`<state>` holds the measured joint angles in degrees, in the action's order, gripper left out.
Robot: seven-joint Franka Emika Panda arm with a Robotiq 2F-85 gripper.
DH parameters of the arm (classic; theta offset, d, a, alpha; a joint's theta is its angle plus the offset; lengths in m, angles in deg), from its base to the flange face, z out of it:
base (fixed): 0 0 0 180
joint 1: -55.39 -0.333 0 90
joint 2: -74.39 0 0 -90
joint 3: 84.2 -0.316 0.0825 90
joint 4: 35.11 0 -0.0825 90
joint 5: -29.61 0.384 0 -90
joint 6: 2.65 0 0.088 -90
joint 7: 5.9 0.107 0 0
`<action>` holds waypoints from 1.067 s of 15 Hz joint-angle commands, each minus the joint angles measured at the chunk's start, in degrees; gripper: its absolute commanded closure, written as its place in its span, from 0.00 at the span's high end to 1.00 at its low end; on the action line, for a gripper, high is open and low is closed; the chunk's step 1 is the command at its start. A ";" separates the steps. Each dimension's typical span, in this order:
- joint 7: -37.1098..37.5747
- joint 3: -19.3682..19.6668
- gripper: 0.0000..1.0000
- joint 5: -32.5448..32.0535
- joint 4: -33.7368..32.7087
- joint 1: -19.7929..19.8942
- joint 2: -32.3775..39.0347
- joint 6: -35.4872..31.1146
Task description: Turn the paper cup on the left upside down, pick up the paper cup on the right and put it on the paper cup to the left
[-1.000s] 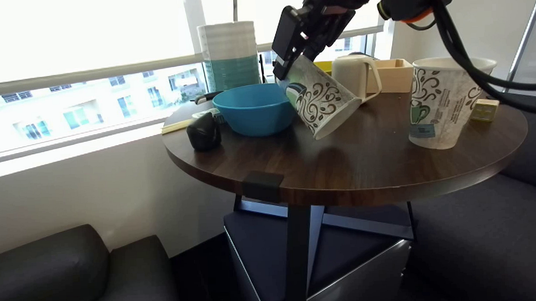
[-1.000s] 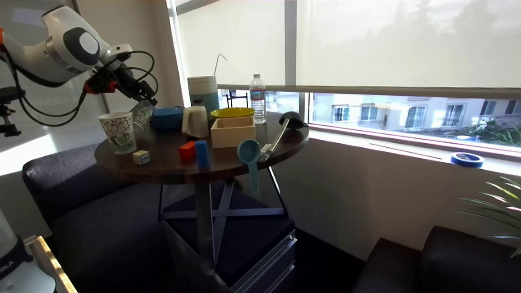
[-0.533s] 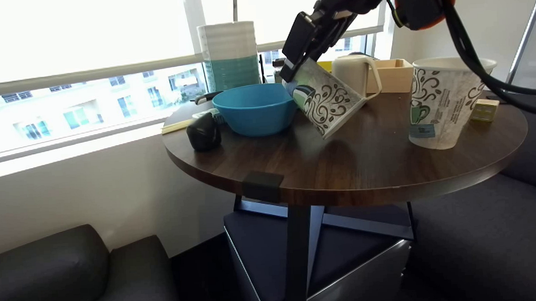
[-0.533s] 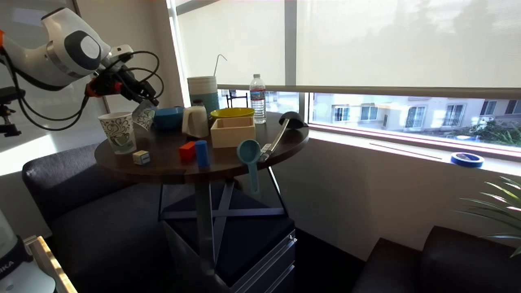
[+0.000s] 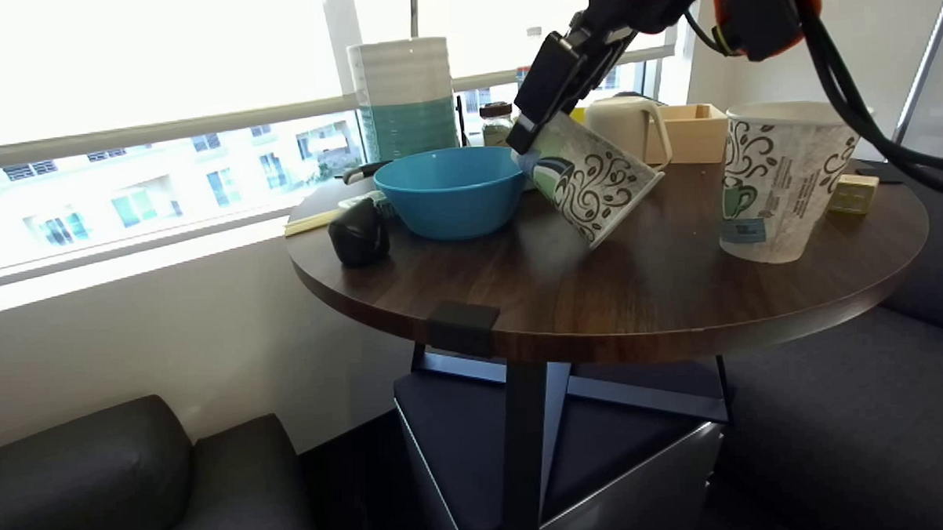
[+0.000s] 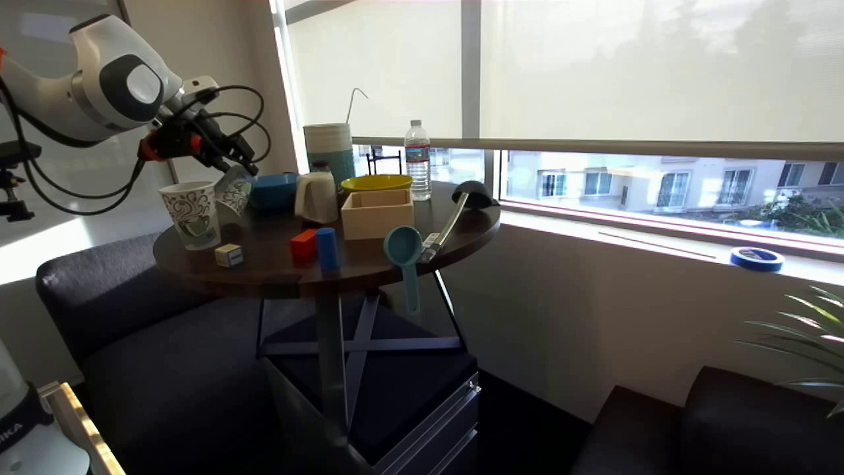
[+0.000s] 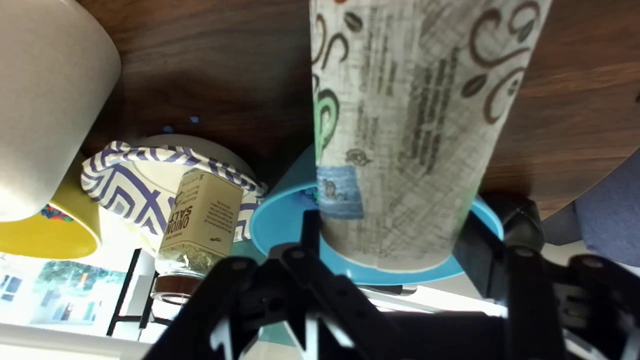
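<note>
A patterned paper cup [image 5: 594,178] is held in my gripper [image 5: 528,130] at its base end. It is strongly tilted, with its mouth facing down and to the right in this exterior view, low over the table [image 5: 551,293]. I cannot tell whether its rim touches the table. In the wrist view the fingers [image 7: 390,215] press on both sides of the cup [image 7: 400,150] near its base; the mouth is out of frame. The second paper cup [image 5: 779,187] stands upright, mouth up, at the right; it also shows in an exterior view [image 6: 192,214].
A blue bowl [image 5: 449,199] stands close beside the held cup. A white pitcher [image 5: 620,130], a wooden box [image 6: 377,221], a yellow bowl [image 6: 376,183] and an onion salt jar [image 7: 202,215] are behind. A black object [image 5: 359,234] and a small block [image 5: 853,194] lie near the edges.
The gripper and held cup have moved to the right and slightly down in an exterior view, away from the blue bowl. The cup stays tilted about the same. The standing cup has not moved.
</note>
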<state>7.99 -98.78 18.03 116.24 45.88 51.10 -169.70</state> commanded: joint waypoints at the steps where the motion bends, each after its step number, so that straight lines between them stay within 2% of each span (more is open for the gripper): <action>1: -3.57 0.31 0.99 2.58 1.95 -0.46 -1.99 -0.32; 2: -3.94 0.38 1.00 2.73 2.08 -0.47 -2.14 -0.29; 3: -4.07 0.31 0.67 2.74 2.21 -0.27 -2.34 -0.19; 5: -4.47 0.36 0.71 2.87 2.48 -0.25 -2.60 -0.07; 9: -5.40 1.48 0.42 3.71 3.71 -0.73 -3.38 -1.18; 10: -5.97 2.15 0.39 4.24 4.33 -1.14 -3.81 -1.90; 15: -7.84 4.91 0.39 6.46 8.60 -2.27 -7.23 -7.06; 16: -8.40 5.36 0.39 6.77 6.96 -2.59 -6.16 -7.19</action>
<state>2.32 -95.00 22.01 121.95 45.10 47.00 -174.71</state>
